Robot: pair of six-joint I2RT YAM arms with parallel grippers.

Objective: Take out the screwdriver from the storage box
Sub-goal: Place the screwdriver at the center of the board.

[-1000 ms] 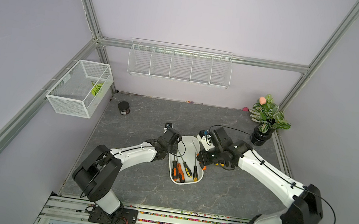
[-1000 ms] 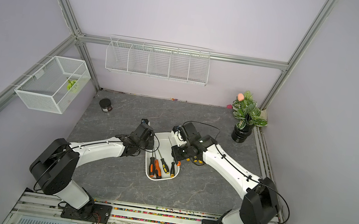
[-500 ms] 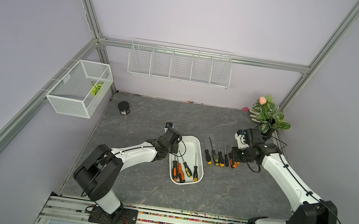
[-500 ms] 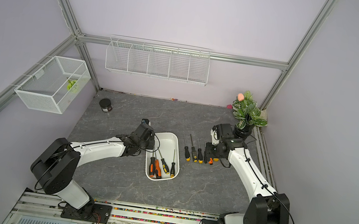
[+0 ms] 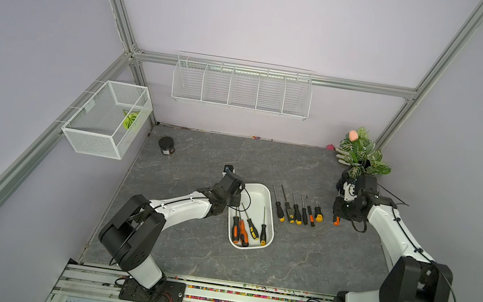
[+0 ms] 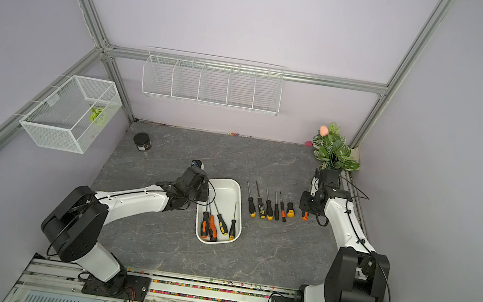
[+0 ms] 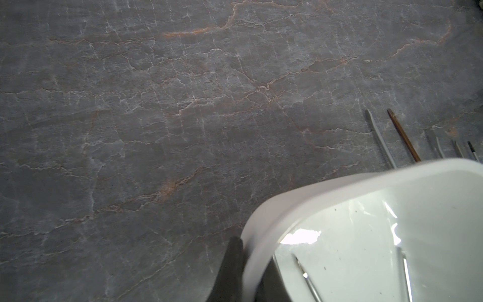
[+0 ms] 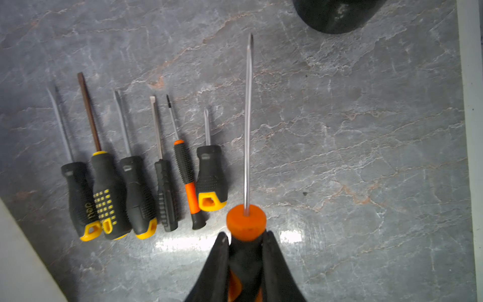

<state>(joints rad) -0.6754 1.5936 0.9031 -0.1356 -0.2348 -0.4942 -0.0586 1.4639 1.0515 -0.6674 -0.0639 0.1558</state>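
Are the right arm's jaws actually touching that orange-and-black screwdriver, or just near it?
Touching. The right wrist view shows the right arm's jaws pressed against the black handle of the orange-and-black screwdriver, no gap on either side.

In both top views the right arm (image 5: 385, 229) no longer reaches across the storage box (image 5: 259, 195) at the centre of the frame; it is now drawn back toward the right edge. The right hand (image 8: 247, 239), earlier at the box's upper right corner, has carried the orange-and-black screwdriver (image 5: 336, 220) to the right of the row of six screwdrivers (image 5: 297, 214). The arm no longer covers that row on the table (image 5: 232, 157).
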